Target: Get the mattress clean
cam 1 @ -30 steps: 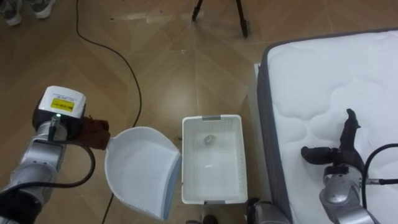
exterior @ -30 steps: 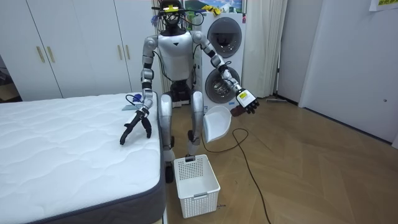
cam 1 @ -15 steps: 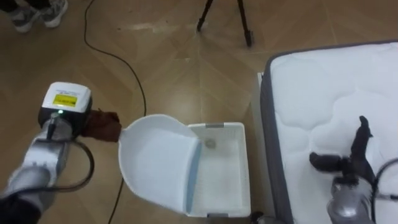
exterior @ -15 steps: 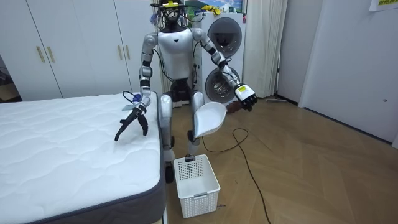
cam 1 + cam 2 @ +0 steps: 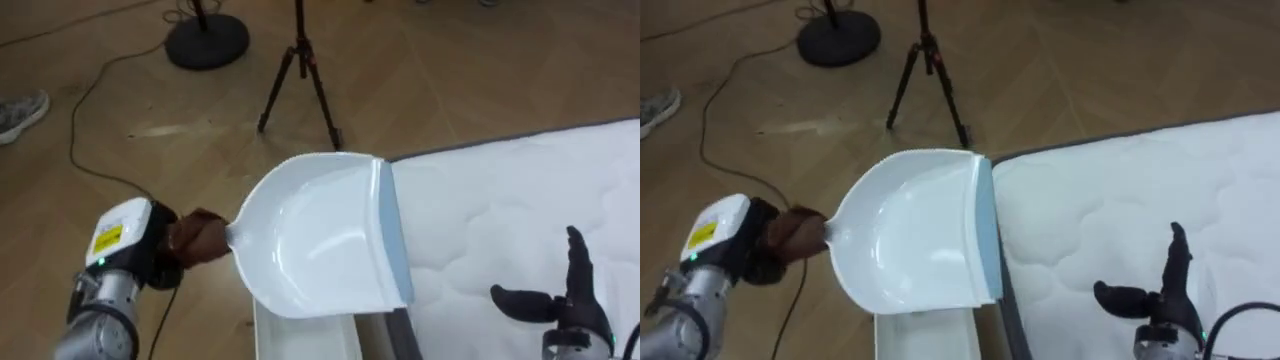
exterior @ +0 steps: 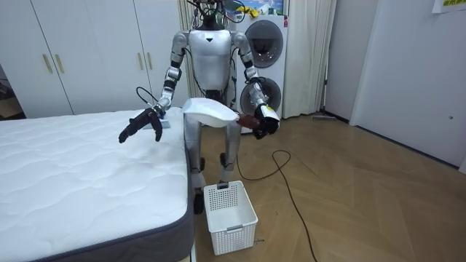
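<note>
Now the dustpan is lined up at the bed's edge.
Clenched round the handle, the left hand [image 5: 198, 240] holds the white dustpan [image 5: 320, 235] roughly level, its blue lip along the side of the bed [image 5: 500, 200]; the right hand [image 5: 568, 305] hovers over the mattress, fingers straight and holding nothing. A white basket [image 6: 229, 207] stands on the floor just below. This looks like readying the pan to catch sweepings. Next, the left hand should carry the pan on over the mattress while the right hand stays open.
</note>
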Controlling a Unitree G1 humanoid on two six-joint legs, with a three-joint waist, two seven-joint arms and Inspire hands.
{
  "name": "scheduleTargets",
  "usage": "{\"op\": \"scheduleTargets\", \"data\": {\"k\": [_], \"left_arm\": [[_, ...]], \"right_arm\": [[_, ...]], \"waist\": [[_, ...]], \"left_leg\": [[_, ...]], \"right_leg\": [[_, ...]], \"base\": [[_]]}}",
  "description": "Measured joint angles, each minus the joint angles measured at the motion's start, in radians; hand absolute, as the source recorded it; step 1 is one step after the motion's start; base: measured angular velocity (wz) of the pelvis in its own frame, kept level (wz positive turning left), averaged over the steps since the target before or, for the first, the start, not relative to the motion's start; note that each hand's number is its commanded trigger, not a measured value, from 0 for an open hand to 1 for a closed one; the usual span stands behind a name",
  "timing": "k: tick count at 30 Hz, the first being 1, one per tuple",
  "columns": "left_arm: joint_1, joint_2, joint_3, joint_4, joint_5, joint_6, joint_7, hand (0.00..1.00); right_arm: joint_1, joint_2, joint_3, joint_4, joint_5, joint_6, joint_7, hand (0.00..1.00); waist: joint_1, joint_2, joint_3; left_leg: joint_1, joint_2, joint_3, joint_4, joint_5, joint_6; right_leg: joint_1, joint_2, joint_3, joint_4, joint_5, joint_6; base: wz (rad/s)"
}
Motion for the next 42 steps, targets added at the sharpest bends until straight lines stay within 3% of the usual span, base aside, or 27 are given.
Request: {"op": "scheduleTargets", "data": {"k": [3, 6, 7, 8, 9, 10, 11, 12, 13, 14, 15, 17, 19, 20, 22, 30, 32, 34, 35, 36, 37, 38, 39, 41, 42], "left_arm": [[0.001, -0.031, -0.004, 0.001, -0.043, -0.006, 0.002, 1.00], [0.002, -0.038, -0.004, 0.012, -0.095, -0.015, 0.029, 1.00], [0.003, -0.046, -0.001, 0.018, -0.108, -0.015, 0.046, 1.00], [-0.001, -0.047, 0.001, 0.036, -0.111, -0.024, 0.054, 1.00], [-0.004, -0.048, 0.002, 0.053, -0.119, -0.034, 0.060, 1.00], [-0.004, -0.049, -0.001, 0.080, -0.145, -0.055, 0.058, 1.00], [-0.018, -0.047, -0.001, 0.082, -0.170, -0.059, 0.056, 1.00], [-0.029, -0.045, -0.002, 0.084, -0.182, -0.059, 0.057, 1.00], [-0.036, -0.051, -0.003, 0.092, -0.207, -0.058, 0.059, 1.00], [-0.036, -0.058, -0.006, 0.092, -0.210, -0.057, 0.059, 1.00], [-0.040, -0.067, -0.014, 0.093, -0.220, -0.057, 0.062, 1.00], [-0.049, -0.069, -0.021, 0.113, -0.226, -0.057, 0.075, 1.00], [-0.044, -0.073, -0.021, 0.127, -0.248, -0.053, 0.080, 1.00], [-0.044, -0.074, -0.022, 0.134, -0.268, -0.052, 0.080, 1.00], [-0.048, -0.076, -0.024, 0.135, -0.285, -0.051, 0.081, 1.00], [-0.047, -0.075, -0.046, 0.200, -0.325, -0.045, 0.080, 1.00], [-0.047, -0.076, -0.060, 0.200, -0.325, -0.042, 0.078, 1.00], [-0.047, -0.079, -0.070, 0.198, -0.325, -0.042, 0.078, 1.00], [-0.046, -0.085, -0.071, 0.196, -0.324, -0.042, 0.078, 1.00], [-0.042, -0.086, -0.070, 0.194, -0.325, -0.042, 0.078, 1.00], [-0.021, -0.086, -0.064, 0.188, -0.335, -0.042, 0.079, 1.00], [-0.001, -0.088, -0.055, 0.187, -0.344, -0.042, 0.079, 1.00], [0.003, -0.091, -0.051, 0.187, -0.345, -0.042, 0.079, 0.77], [0.006, -0.093, -0.044, 0.182, -0.345, -0.053, 0.079, 0.00], [0.006, -0.093, -0.044, 0.177, -0.346, -0.058, 0.079, 0.00]], "right_arm": [[0.011, 0.009, -0.002, -0.004, -0.002, 0.009, 0.007, 0.00], [0.004, 0.027, 0.001, -0.004, -0.004, 0.041, 0.029, 0.00], [0.001, 0.030, 0.003, -0.004, -0.004, 0.054, 0.042, 0.00], [-0.004, 0.035, 0.007, -0.002, -0.003, 0.071, 0.055, 0.00], [-0.008, 0.038, 0.011, -0.001, -0.004, 0.081, 0.059, 0.00], [-0.016, 0.038, 0.011, -0.001, -0.004, 0.099, 0.062, 0.00], [-0.033, 0.040, 0.007, 0.003, -0.002, 0.113, 0.069, 0.00], [-0.043, 0.046, 0.008, 0.008, 0.001, 0.119, 0.073, 0.00], [-0.046, 0.056, 0.010, 0.012, 0.009, 0.131, 0.088, 0.00], [-0.046, 0.056, 0.010, 0.013, 0.013, 0.131, 0.091, 0.00], [-0.051, 0.056, 0.010, 0.012, 0.019, 0.131, 0.091, 0.00], [-0.065, 0.059, 0.029, 0.012, 0.027, 0.129, 0.098, 0.00], [-0.071, 0.061, 0.032, 0.012, 0.026, 0.124, 0.116, 0.00], [-0.074, 0.062, 0.035, 0.012, 0.026, 0.124, 0.126, 0.00], [-0.073, 0.062, 0.039, 0.019, 0.014, 0.123, 0.143, 0.00], [-0.079, 0.064, 0.035, 0.024, 0.004, 0.104, 0.170, 0.00], [-0.079, 0.062, 0.028, 0.012, 0.004, 0.102, 0.177, 0.00], [-0.079, 0.063, 0.027, 0.007, 0.002, 0.088, 0.185, 0.00], [-0.079, 0.063, 0.022, 0.007, -0.012, 0.079, 0.195, 0.00], [-0.081, 0.063, 0.020, 0.007, -0.025, 0.076, 0.204, 0.00], [-0.089, 0.063, 0.020, 0.006, -0.046, 0.073, 0.219, 0.00], [-0.094, 0.063, 0.019, -0.007, -0.070, 0.072, 0.225, 0.00], [-0.092, 0.063, 0.018, -0.016, -0.083, 0.071, 0.224, 0.00], [-0.074, 0.062, 0.020, -0.039, -0.085, 0.071, 0.226, 0.00], [-0.070, 0.063, 0.020, -0.041, -0.086, 0.071, 0.228, 0.00]], "waist": [[-0.023, -0.008, 0.0014], [-0.026, 0.000, 0.0063], [-0.027, 0.006, 0.0086], [-0.017, -0.006, 0.0139], [-0.008, -0.024, 0.0232], [-0.002, -0.018, 0.0196], [0.004, 0.011, 0.0137], [0.005, 0.010, 0.0226], [0.009, -0.002, 0.0252], [0.012, -0.002, 0.0250], [0.032, -0.003, 0.0250], [0.062, -0.014, 0.0260], [0.066, -0.018, 0.0262], [0.060, -0.018, 0.0261], [0.034, -0.017, 0.0260], [-0.027, -0.009, 0.0219], [-0.030, -0.001, 0.0164], [-0.031, 0.002, 0.0132], [-0.024, 0.004, 0.0130], [-0.013, 0.005, 0.0134], [0.008, 0.012, 0.0103], [0.007, 0.022, 0.0050], [0.003, 0.024, 0.0036], [-0.001, 0.024, 0.0038], [-0.003, 0.022, 0.0048]], "left_leg": [[0.029, 0.000, 0.031, 0.001, 0.000, -0.001], [0.039, 0.010, 0.144, 0.024, -0.001, -0.001], [0.030, 0.019, 0.208, 0.065, 0.000, -0.002], [-0.024, 0.030, 0.229, 0.205, 0.013, -0.043], [-0.066, 0.027, 0.202, 0.264, 0.011, -0.075], [-0.104, 0.034, 0.084, 0.196, -0.003, -0.074], [-0.115, 0.059, 0.057, 0.156, -0.057, -0.029], [-0.118, 0.077, 0.116, 0.165, -0.077, -0.008], [-0.113, 0.085, 0.196, 0.162, -0.077, -0.006], [-0.105, 0.088, 0.229, 0.150, -0.075, -0.004], [-0.092, 0.097, 0.299, 0.135, -0.073, -0.004], [-0.076, 0.103, 0.416, 0.122, -0.070, -0.010], [-0.073, 0.112, 0.487, 0.121, -0.068, -0.013], [-0.081, 0.120, 0.500, 0.129, -0.066, -0.016], [-0.089, 0.132, 0.507, 0.134, -0.062, -0.024], [-0.089, 0.180, 0.531, 0.140, -0.025, -0.052], [-0.086, 0.191, 0.536, 0.145, -0.016, -0.064], [-0.078, 0.192, 0.534, 0.148, -0.007, -0.078], [-0.077, 0.184, 0.461, 0.148, -0.002, -0.087], [-0.077, 0.172, 0.371, 0.145, 0.002, -0.094], [-0.074, 0.145, 0.185, 0.139, 0.007, -0.102], [-0.067, 0.127, 0.070, 0.140, 0.007, -0.103], [-0.060, 0.117, 0.038, 0.139, 0.008, -0.104], [-0.011, 0.113, 0.022, 0.106, 0.013, -0.115], [0.000, 0.113, 0.023, 0.096, 0.014, -0.118]], "right_leg": [[0.012, 0.015, 0.046, -0.017, 0.013, 0.005], [0.012, 0.027, 0.065, -0.041, 0.047, 0.005], [0.014, 0.032, 0.083, -0.061, 0.070, 0.001], [0.020, 0.020, 0.164, -0.074, 0.088, 0.013], [0.020, 0.014, 0.220, -0.074, 0.095, 0.024], [-0.003, 0.034, 0.254, -0.072, 0.115, 0.030], [-0.064, 0.046, 0.147, 0.000, 0.090, 0.020], [-0.084, 0.030, 0.068, 0.059, 0.060, 0.019], [-0.091, -0.018, -0.055, 0.154, 0.002, 0.010], [-0.086, -0.042, -0.107, 0.196, -0.019, 0.010], [-0.068, -0.088, -0.170, 0.253, -0.047, 0.013], [0.018, -0.170, -0.245, 0.228, -0.083, 0.046], [0.065, -0.203, -0.311, 0.158, -0.092, 0.058], [0.071, -0.201, -0.333, 0.113, -0.092, 0.060], [0.072, -0.193, -0.339, 0.083, -0.087, 0.071], [0.046, -0.158, -0.354, 0.079, -0.079, 0.019], [0.039, -0.147, -0.347, 0.082, -0.086, 0.005], [0.038, -0.137, -0.328, 0.082, -0.090, -0.003], [0.036, -0.124, -0.301, 0.083, -0.092, -0.008], [0.036, -0.115, -0.273, 0.083, -0.093, -0.012], [0.036, -0.091, -0.221, 0.081, -0.089, -0.022], [0.037, -0.075, -0.184, 0.079, -0.083, -0.032], [0.038, -0.067, -0.167, 0.079, -0.082, -0.034], [0.046, -0.033, -0.103, 0.081, -0.082, -0.042], [0.047, -0.026, -0.088, 0.081, -0.082, -0.044]], "base": [[-0.55], [-1.01], [-1.30], [-1.38], [-1.56], [-1.65], [-1.55], [-1.31], [-0.96], [-1.47], [-1.71], [-1.76], [-1.26], [-1.04], [-0.49], [-0.14], [-0.14], [-0.26], [-0.49], [-1.03], [-1.42], [-1.41], [-1.13], [-0.87], [-0.77]]}}
